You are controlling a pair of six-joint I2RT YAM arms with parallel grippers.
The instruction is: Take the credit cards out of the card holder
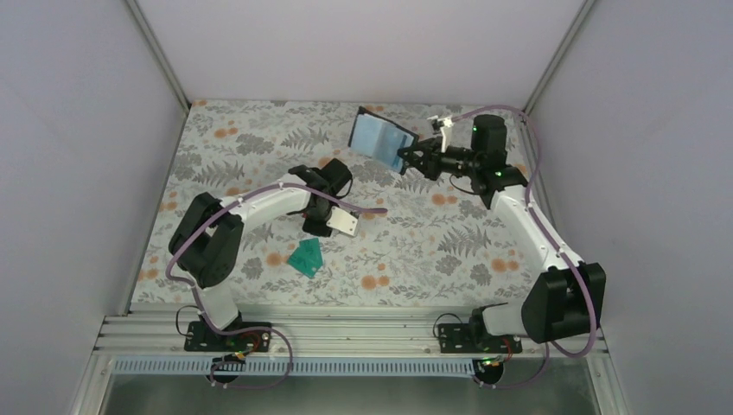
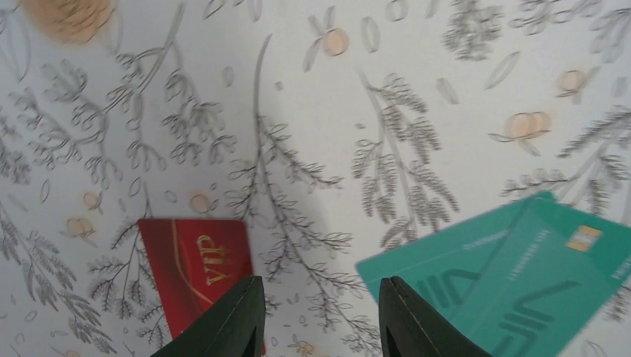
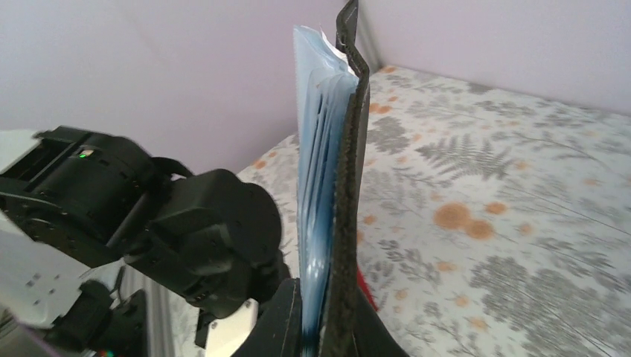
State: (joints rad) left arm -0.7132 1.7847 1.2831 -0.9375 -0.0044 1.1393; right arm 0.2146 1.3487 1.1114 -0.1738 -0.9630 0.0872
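My right gripper [image 1: 406, 160] is shut on the edge of the card holder [image 1: 380, 138] and holds it open and upright above the back of the table. In the right wrist view the holder [image 3: 348, 171] stands edge-on between the jaws, black outside, blue sleeves inside; I cannot tell whether a blue card is in it. Two overlapping teal-green cards [image 1: 305, 258] lie on the cloth. In the left wrist view they [image 2: 521, 268] lie at the right and a red card [image 2: 195, 260] at the left. My left gripper [image 2: 320, 301] is open and empty above the cloth between them.
A floral cloth [image 1: 432, 242] covers the table. Grey walls stand at the back and both sides. An aluminium rail [image 1: 363, 333] runs along the near edge. The left arm [image 3: 186, 223] fills the left of the right wrist view.
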